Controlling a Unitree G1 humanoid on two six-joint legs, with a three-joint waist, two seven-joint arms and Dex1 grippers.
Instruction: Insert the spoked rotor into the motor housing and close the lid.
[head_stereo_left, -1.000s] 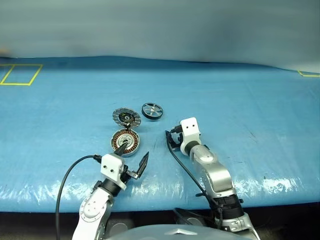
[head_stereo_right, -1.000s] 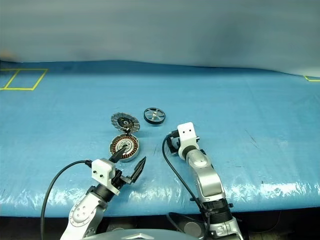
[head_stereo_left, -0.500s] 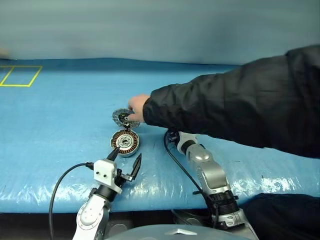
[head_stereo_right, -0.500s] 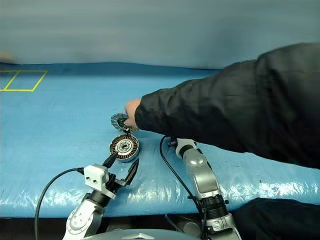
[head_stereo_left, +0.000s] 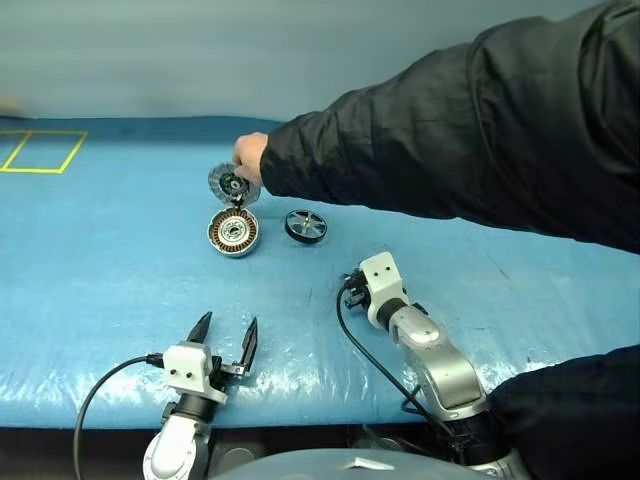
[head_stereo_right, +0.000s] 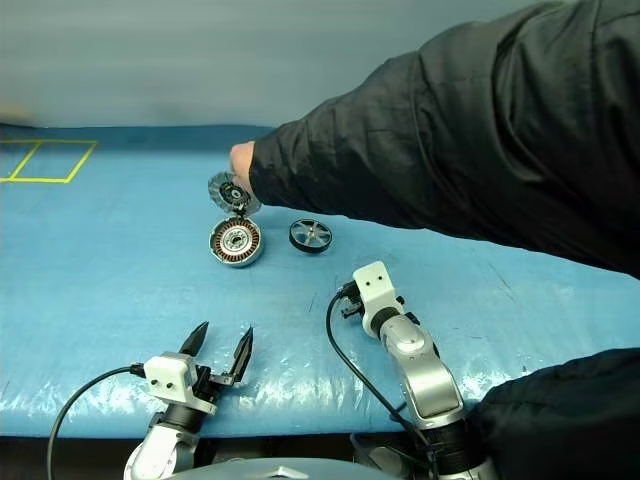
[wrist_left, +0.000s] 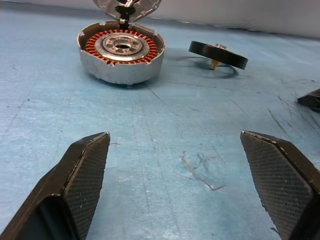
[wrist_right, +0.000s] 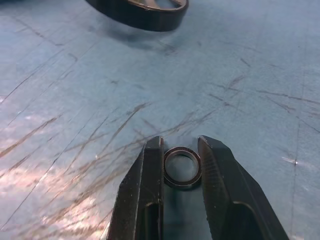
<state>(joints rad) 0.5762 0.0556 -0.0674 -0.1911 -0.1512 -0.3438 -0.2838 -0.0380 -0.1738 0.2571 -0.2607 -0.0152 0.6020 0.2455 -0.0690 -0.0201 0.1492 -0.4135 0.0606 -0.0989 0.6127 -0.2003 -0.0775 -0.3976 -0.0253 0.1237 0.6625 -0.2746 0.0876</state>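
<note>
Even, cool light; glare streaks the blue table cover near its front edge.

Motor housings: one round grey metal cup with copper-coloured windings.
Lids: one round grey disc with radial silver segments, hinged at the cup's edge.
Spoked rotors: one black-rimmed wheel with a shiny silver spoked face.
Small rings: one thin dark metal ring.
Person's hands: one.
Robot grippers: two, left and right.
Worktops: one, covered in blue sheet.
</note>
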